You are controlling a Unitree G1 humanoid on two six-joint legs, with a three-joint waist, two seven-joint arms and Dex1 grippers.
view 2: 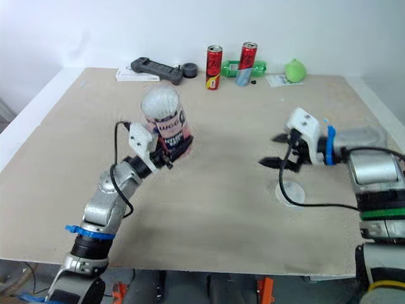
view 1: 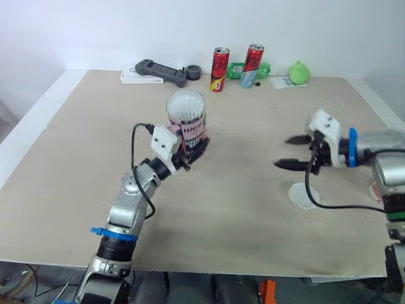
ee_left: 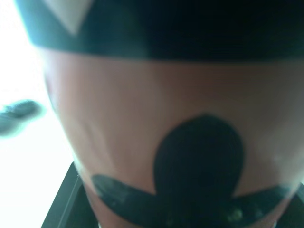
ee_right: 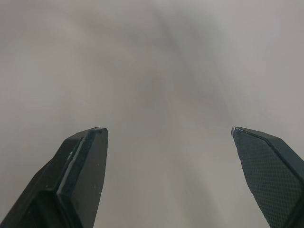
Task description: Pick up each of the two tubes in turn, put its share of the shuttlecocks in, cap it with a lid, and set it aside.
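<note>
Left eye view: the tube (view 1: 188,126) sits near the middle of the table (view 1: 76,158). Its long axis is close to upright and leans slightly, with the open mouth pointing up and packed with white shuttlecocks (view 1: 185,106). The left gripper (view 1: 192,152) pinches its lower end. The right gripper (view 1: 284,152) hangs well apart, fingers spread, near a white lid (view 1: 302,194). 2 cans (view 1: 219,69) stand at the far edge.

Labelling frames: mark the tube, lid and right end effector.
tube (view 1: 192,130): left eye view, its printed side wall.
lid (view 1: 302,195): left eye view, its flat top.
right end effector (view 1: 282,152): left eye view, midway between fingertips.
</note>
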